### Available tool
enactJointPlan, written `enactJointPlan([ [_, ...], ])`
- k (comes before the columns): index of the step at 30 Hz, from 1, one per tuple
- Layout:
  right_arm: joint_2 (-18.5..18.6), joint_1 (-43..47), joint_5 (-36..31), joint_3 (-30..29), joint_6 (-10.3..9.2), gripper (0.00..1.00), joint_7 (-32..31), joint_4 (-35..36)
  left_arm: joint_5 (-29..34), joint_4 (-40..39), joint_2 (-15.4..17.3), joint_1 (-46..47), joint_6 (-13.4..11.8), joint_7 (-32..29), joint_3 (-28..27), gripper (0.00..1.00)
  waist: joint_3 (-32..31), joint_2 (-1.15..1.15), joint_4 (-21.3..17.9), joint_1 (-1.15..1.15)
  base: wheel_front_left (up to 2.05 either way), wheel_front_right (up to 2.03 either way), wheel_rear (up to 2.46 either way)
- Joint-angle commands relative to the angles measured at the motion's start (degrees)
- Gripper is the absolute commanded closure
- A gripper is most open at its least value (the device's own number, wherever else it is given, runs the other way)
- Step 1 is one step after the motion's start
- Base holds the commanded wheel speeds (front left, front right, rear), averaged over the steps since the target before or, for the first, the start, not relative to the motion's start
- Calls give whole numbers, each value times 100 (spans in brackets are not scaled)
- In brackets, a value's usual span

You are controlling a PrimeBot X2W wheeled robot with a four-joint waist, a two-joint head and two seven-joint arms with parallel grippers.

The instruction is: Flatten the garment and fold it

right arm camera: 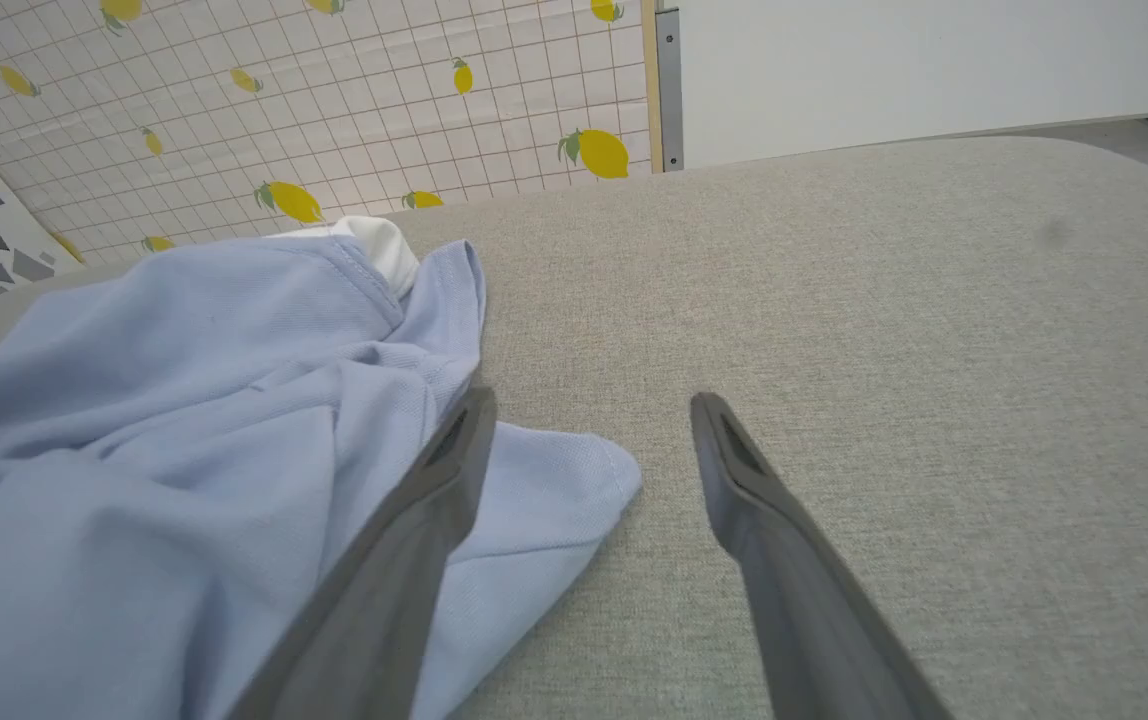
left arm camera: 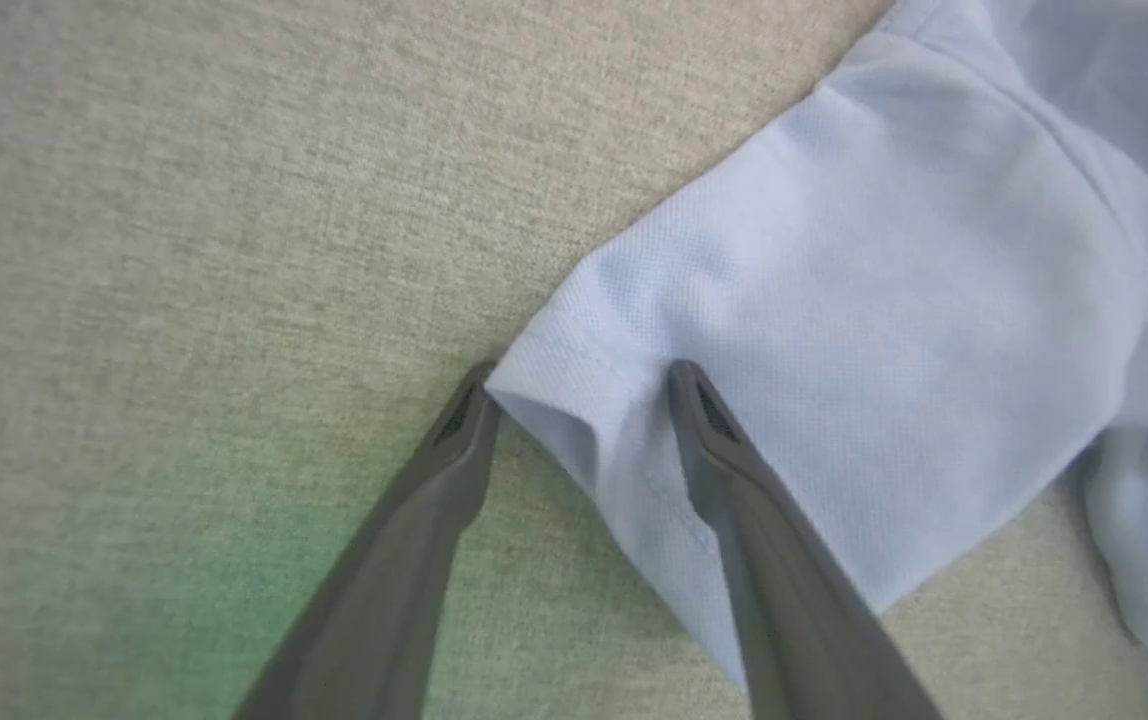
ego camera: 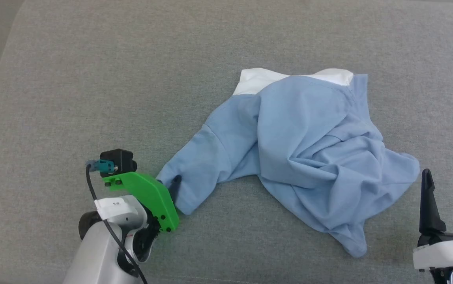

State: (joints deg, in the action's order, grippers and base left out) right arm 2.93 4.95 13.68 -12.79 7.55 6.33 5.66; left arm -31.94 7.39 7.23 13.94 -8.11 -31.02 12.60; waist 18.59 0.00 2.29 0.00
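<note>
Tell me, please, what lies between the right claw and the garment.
Bare grey surface separates the right claw from the garment, seen in the head view.

So the light blue garment [ego camera: 301, 154] is lying all rumpled a bit right of centre on the grey fabric surface [ego camera: 92, 79], with a white cloth [ego camera: 258, 81] poking out at its 12 o'clock edge. The left end effector [ego camera: 171, 184] is down at 7 o'clock on a green bracket [ego camera: 147, 193], one dark fingertip on the sleeve hem. The right end effector [ego camera: 442, 173] is at 4 o'clock, fingers spread, just beside the shirt.

Left tool [left arm camera: 579, 372] spread wide, arm reaching forward — right tool [ego camera: 442, 173] spread too.
</note>
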Motion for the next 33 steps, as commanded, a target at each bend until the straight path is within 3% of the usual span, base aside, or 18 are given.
enactJointPlan([
  [1,-5,-120,15,-8,-6,0,24,-29,-123,197,-129,-62,87,-128,141,100,11,0,-15,0,0,0,0],
  [6,-5,-140,11,-49,-6,0,41,-101,-188,146,-176,-23,212,270,79,100,-58,0,20,0,0,0,0],
  [11,-5,-117,-56,-9,-6,0,26,-95,-204,-117,-260,-113,263,1203,-124,100,-216,0,123,0,0,0,0],
  [18,0,-571,-399,134,-6,0,-425,293,-219,-676,-286,-573,84,2197,-538,100,-304,0,302,0,0,0,0],
  [23,473,-1265,-353,165,-6,0,-1359,364,-169,-1068,-186,-889,-111,2482,-844,100,-245,0,459,0,0,0,0],
  [30,1405,-2193,-28,386,-6,0,-3126,-397,-173,-1356,-213,-1027,-169,2548,-799,100,-33,0,725,0,0,0,0],
  [33,1624,-2481,151,589,-6,0,-3644,-683,-181,-1374,-248,-990,-173,2586,-718,100,80,0,834,0,0,0,0],
])
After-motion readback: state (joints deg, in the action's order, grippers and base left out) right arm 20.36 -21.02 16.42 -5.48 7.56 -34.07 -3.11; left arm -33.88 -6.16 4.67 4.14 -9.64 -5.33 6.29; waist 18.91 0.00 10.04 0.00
